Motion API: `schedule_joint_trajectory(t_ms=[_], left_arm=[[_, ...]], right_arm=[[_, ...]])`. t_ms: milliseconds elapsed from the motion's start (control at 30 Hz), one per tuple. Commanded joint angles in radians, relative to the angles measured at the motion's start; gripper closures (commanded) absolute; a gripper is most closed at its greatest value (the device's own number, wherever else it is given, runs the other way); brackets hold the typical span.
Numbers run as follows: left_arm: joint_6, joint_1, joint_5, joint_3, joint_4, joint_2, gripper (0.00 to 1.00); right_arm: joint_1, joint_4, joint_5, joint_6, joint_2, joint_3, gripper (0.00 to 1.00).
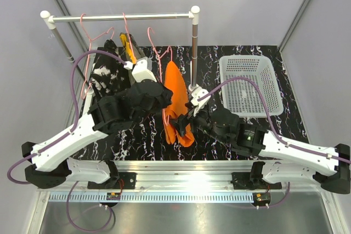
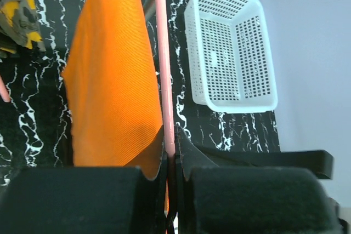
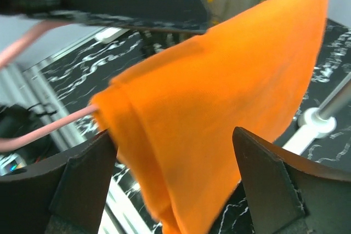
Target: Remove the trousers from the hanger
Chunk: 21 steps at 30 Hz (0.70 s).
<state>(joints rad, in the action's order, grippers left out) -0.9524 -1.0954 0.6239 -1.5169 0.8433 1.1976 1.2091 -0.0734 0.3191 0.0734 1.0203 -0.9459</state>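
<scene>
Hanging folded over a pink hanger (image 2: pixel 163 53), the bright orange trousers (image 1: pixel 174 94) look smooth. The left gripper (image 2: pixel 171 190) pinches the hanger; the right gripper (image 3: pixel 173 152) stands wide apart around the cloth.

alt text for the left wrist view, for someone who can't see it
The left hand is shut on a thin pink hanger draped with bright orange trousers. Behind, a white plastic basket sits on the black marbled table toward the frame's upper right, and camouflage trousers peek in at its top left corner.
</scene>
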Motion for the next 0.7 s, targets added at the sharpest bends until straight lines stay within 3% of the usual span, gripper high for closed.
schedule_joint_trajectory(t_ms=[0,200,433,600,667], left_arm=[[-0.025,-0.015,0.094,-0.060,-0.211,-0.027,1.00],[-0.016,-0.020,0.096,-0.060,-0.213,-0.036,1.00],[-0.014,-0.023,0.071,-0.080,-0.214,-0.024,1.00],[-0.008,-0.032,0.060,-0.097,-0.219,-0.016,1.00],[-0.008,-0.037,0.060,-0.104,-0.220,-0.016,1.00]], right_arm=[[0.009,0.127,0.184,-0.004,0.006,0.021,0.09],[0.010,0.130,0.325,-0.038,0.006,0.047,0.14],[0.010,0.230,0.368,-0.155,0.037,0.078,0.24],[0.009,0.358,0.154,-0.248,0.031,0.140,0.27],[0.010,0.432,0.137,-0.283,0.034,0.159,0.26]])
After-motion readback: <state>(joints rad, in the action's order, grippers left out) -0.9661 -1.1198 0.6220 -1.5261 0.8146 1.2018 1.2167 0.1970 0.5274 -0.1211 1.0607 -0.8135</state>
